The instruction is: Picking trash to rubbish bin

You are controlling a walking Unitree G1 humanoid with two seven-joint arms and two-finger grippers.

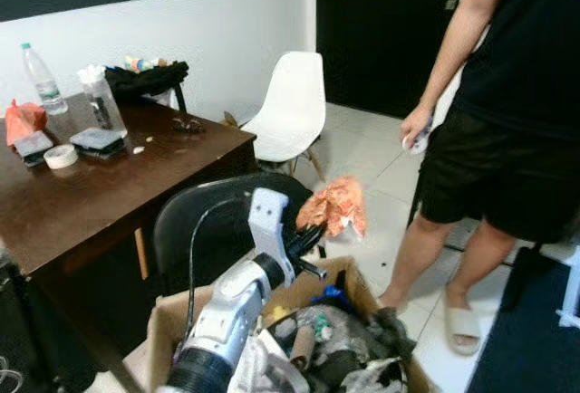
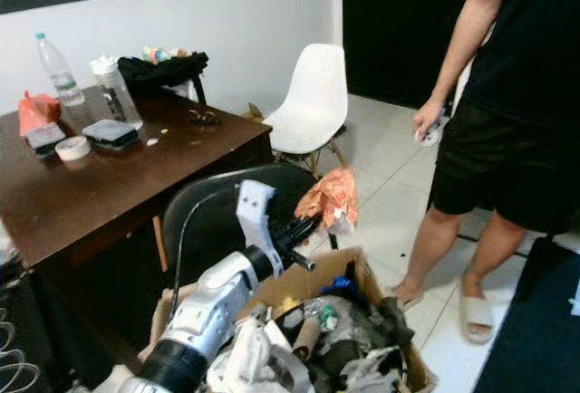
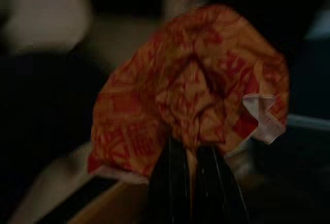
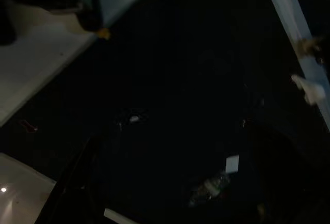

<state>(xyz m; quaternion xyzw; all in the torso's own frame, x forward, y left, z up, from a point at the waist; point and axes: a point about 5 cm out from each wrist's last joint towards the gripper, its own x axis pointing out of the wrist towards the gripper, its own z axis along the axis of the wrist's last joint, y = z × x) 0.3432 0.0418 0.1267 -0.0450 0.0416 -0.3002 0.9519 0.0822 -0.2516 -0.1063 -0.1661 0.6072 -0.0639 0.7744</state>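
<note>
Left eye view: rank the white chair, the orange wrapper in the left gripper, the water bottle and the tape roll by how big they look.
1. White chair
2. Orange wrapper, though it is nearer the camera than the chair
3. Water bottle
4. Tape roll

The left gripper is shut on the wrapper.

The cardboard box (image 1: 358,286) sat nearest the camera; behind it stood a black chair (image 1: 204,225), the table (image 1: 100,194) to its left, a person (image 1: 507,121) to its right.

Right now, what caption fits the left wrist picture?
Left gripper pinching a crumpled orange wrapper.
</note>
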